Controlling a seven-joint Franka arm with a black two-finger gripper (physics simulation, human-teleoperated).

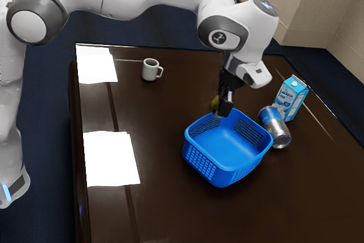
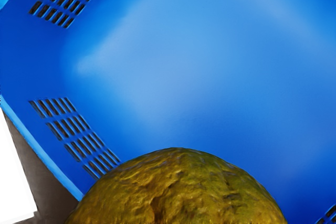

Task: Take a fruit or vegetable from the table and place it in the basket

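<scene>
Just above the back rim of the blue basket (image 1: pixel 226 147), the black gripper (image 1: pixel 222 106) points down in the exterior view. It is shut on a yellow-green fruit (image 1: pixel 214 103), partly hidden behind the fingers. Seen from the wrist, the bumpy, brownish-yellow fruit (image 2: pixel 181 190) is large at the lower edge, with the inside of the basket (image 2: pixel 184 77) beyond and below it. No other item lies on the visible basket floor.
A silver-and-blue can (image 1: pixel 275 127) lies close beside the basket at the exterior view's right, next to a blue-and-white milk carton (image 1: pixel 290 98). A pale mug (image 1: pixel 151 70) stands farther back on the dark table (image 1: pixel 159 209).
</scene>
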